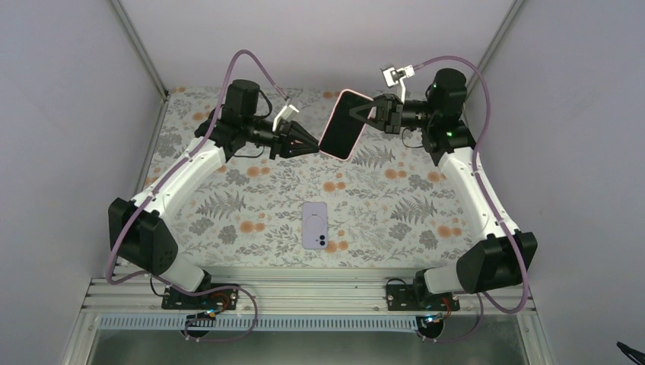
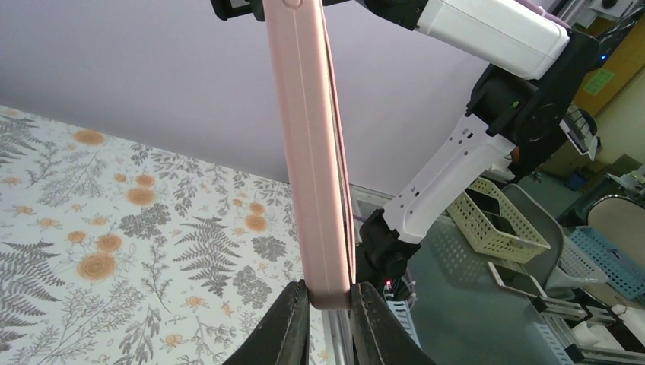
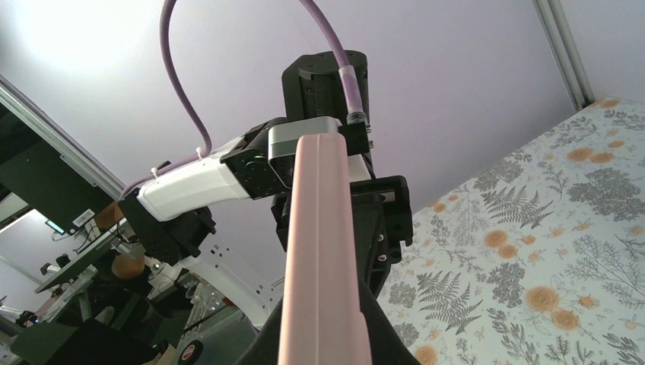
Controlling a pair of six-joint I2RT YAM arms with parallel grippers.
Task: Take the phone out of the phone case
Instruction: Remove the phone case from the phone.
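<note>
Left claw (image 1: 312, 147): pinching phone case (image 2: 304, 152) at its lower end, mid-air, upper centre.
Right claw (image 1: 365, 114): gripping the opposite end.
Phone (image 1: 341, 125): apparently sitting inside the case.
Progress: case hanging lifted; separating remaining.

left wrist: case (image 2: 312, 152) top cut off | right wrist: right claw (image 3: 321, 346) tips behind case

Pink phone case (image 1: 344, 124), dark face showing, tilted on edge in the air above the table's (image 1: 395, 205) far part. Lavender phone (image 1: 314, 226) flat, back up, mid-table.
</note>
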